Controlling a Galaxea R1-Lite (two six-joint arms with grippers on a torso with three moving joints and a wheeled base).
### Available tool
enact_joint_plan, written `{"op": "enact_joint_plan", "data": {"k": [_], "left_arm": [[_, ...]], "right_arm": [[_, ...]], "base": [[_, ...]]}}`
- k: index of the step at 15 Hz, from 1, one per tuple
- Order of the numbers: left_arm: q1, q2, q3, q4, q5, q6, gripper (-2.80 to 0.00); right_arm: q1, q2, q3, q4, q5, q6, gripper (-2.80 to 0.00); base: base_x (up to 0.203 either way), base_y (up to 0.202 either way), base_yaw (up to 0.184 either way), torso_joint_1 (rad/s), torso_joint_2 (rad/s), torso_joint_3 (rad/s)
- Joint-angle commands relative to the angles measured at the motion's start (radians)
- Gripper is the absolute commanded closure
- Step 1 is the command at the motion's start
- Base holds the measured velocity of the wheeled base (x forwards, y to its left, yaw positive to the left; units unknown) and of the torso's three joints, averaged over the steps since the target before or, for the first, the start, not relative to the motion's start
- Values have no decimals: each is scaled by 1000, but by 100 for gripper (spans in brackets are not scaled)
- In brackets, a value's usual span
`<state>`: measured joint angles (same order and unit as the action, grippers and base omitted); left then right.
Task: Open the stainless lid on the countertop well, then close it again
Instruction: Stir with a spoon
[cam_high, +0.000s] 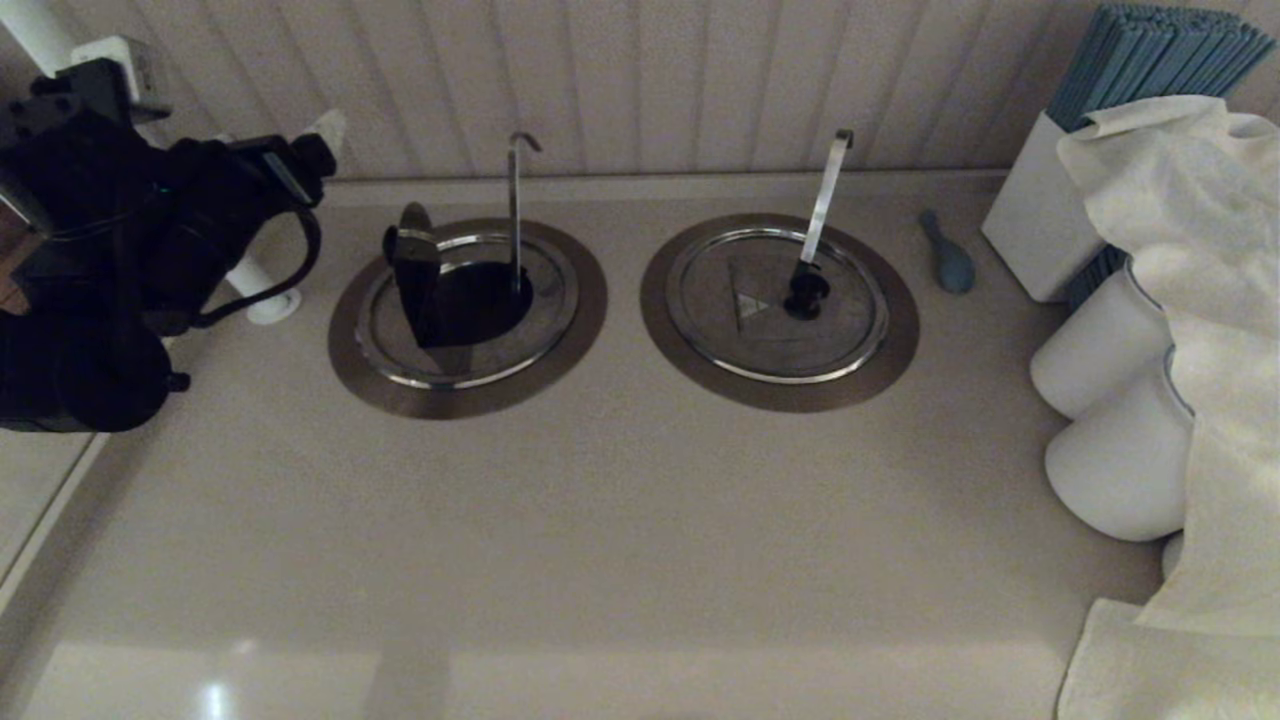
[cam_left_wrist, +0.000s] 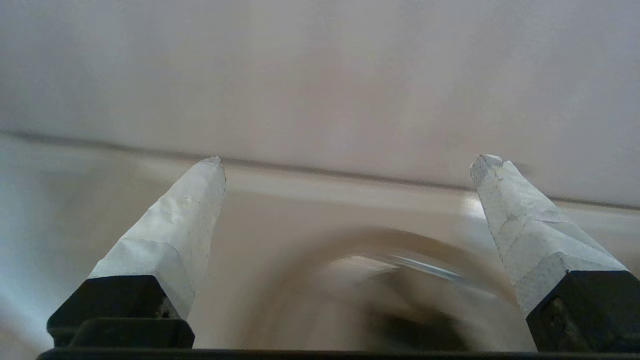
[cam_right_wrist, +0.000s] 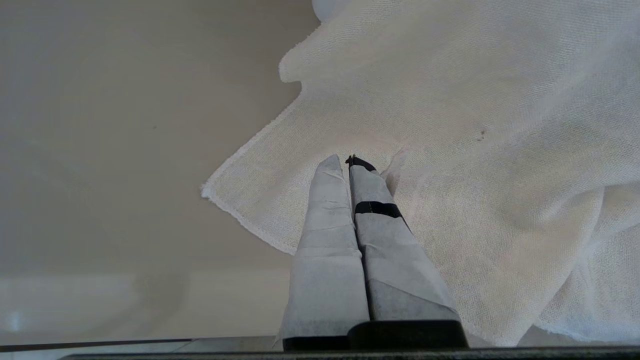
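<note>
Left gripper (cam_left_wrist: 347, 160) jaws spread wide above the blurred countertop well (cam_left_wrist: 380, 300).

The stainless lid (cam_high: 470, 345), a round steel disc, lies in the left countertop well (cam_high: 467, 316). Its folding flap (cam_high: 415, 275) stands upright, baring a dark hole. A thin grey hooked rod (cam_high: 516, 205) rises from the opening's far side.

Twin disc (cam_high: 778, 305) with pale strip handle (cam_high: 826, 198) sits closed in its ring, centre-right of the head view. Small blue spoon (cam_high: 948, 254) just right of it, near a white box (cam_high: 1040, 215) of blue straws (cam_high: 1150, 55) at upper right. White cloth (cam_high: 1195, 300) drapes over two white jars (cam_high: 1110, 400) along the right edge.
</note>
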<state>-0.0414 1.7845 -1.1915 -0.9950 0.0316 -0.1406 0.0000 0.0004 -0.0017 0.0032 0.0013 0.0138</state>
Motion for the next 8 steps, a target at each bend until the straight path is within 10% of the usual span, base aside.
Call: {"op": "enact_joint_plan", "data": {"k": [1, 8], "left_arm": [[-62, -130, 0, 116, -20, -64, -280], [-316, -155, 2, 375, -47, -146, -280]], "right_arm": [[0, 1, 0, 0, 0, 0, 0], [0, 1, 0, 0, 0, 0, 0]], "base": [[0, 0, 0, 0, 0, 0], [0, 0, 0, 0, 0, 0]]}}
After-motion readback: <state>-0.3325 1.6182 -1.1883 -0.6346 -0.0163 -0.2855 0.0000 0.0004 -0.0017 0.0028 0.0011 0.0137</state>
